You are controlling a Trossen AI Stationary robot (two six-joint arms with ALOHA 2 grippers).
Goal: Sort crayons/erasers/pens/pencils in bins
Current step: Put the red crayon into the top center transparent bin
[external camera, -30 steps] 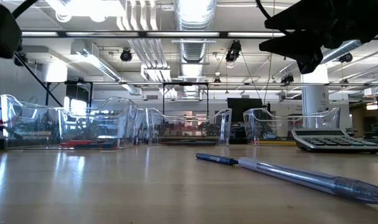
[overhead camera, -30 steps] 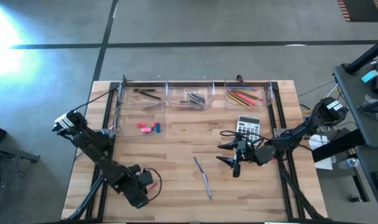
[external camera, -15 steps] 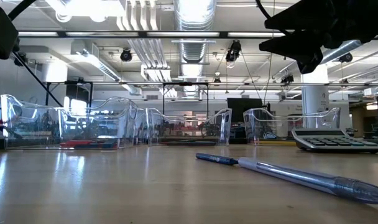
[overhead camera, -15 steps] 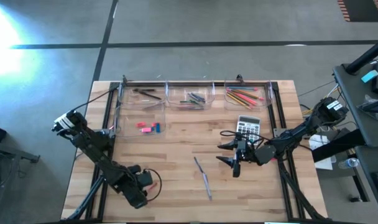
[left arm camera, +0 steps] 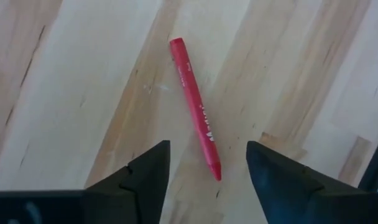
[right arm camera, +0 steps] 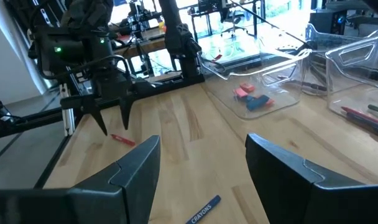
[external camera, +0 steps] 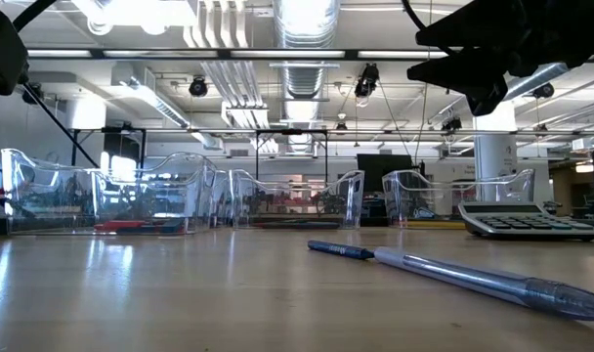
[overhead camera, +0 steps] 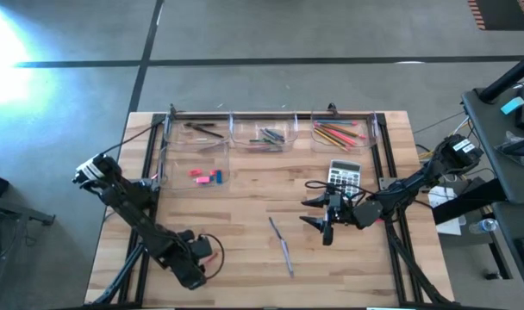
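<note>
Your left claw [left arm camera: 207, 171] is open, holding nothing; a red wax crayon [left arm camera: 195, 107] lies on the wooden counter [left arm camera: 77, 93] between its fingers.

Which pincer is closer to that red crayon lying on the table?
The left pincer: it hangs right over the red crayon, open. The right pincer is far across the table, beside the calculator.
</note>
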